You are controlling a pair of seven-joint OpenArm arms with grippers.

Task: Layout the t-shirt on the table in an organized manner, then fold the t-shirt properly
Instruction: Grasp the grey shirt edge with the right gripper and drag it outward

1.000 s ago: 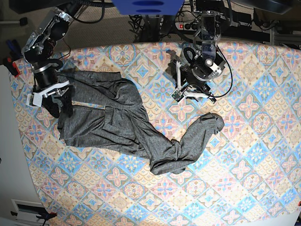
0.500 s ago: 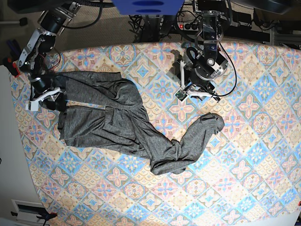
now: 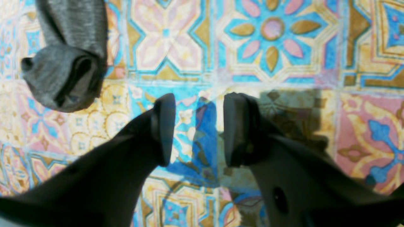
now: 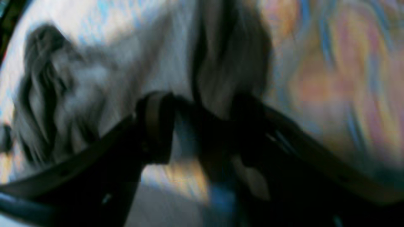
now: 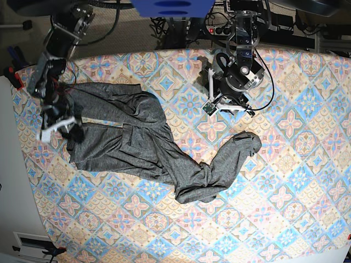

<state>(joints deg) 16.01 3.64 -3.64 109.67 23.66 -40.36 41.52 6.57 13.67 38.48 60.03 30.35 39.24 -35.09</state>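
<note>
Laying-out is barely begun: t-shirt [image 5: 148, 145] lies crumpled on the table [image 5: 296, 181]. Left gripper [image 3: 195, 129] hovers released above bare cloth beside the shirt; right gripper [image 5: 57, 127] sits at the opposite edge, grip unclear.

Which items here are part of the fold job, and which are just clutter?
Job:
- t-shirt, crumpled
- table with patterned cloth
- left gripper, open over bare cloth
- right gripper at the shirt's edge

Clutter:
- cables and power strip behind the table
- blue object at the top edge

light: bright, even | right wrist: heavy motion blur | base: sharp
</note>
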